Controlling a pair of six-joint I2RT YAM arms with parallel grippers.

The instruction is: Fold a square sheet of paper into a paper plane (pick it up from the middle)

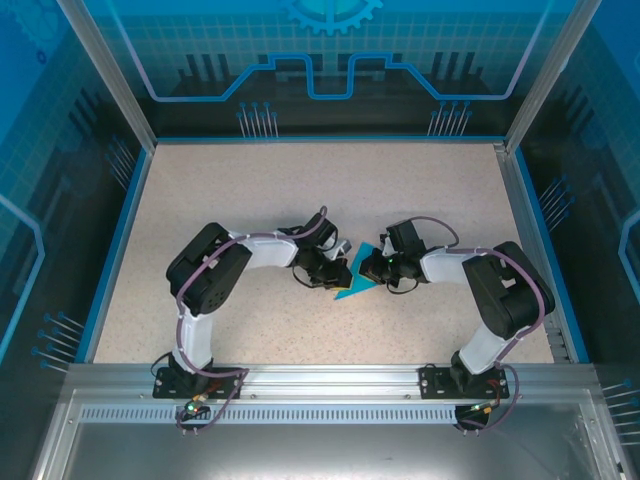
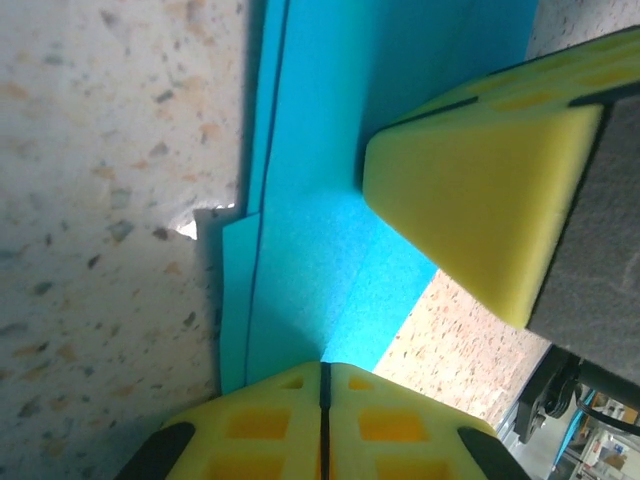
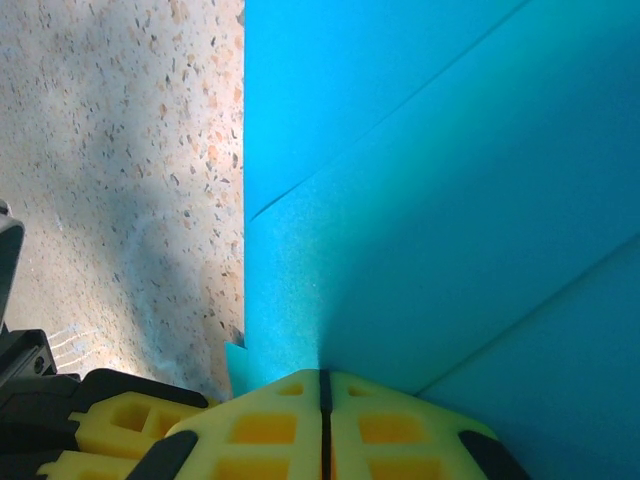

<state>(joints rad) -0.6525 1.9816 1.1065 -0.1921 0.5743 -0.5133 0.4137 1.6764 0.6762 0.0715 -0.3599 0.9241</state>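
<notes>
Mid-fold at the middle of the surface (image 1: 250,190): I have left claw (image 2: 322,376) and right claw (image 3: 322,380) both clenched, tips against the creased square sheet of paper (image 1: 356,285); next, I'd press along the crease.

From above, the left hand (image 1: 332,266) and right hand (image 1: 370,268) cover much of the folded sheet of paper (image 1: 352,284), too small there to read its creases. In both wrist views the sheet runs off the top edge; its full outline cannot be told.
</notes>
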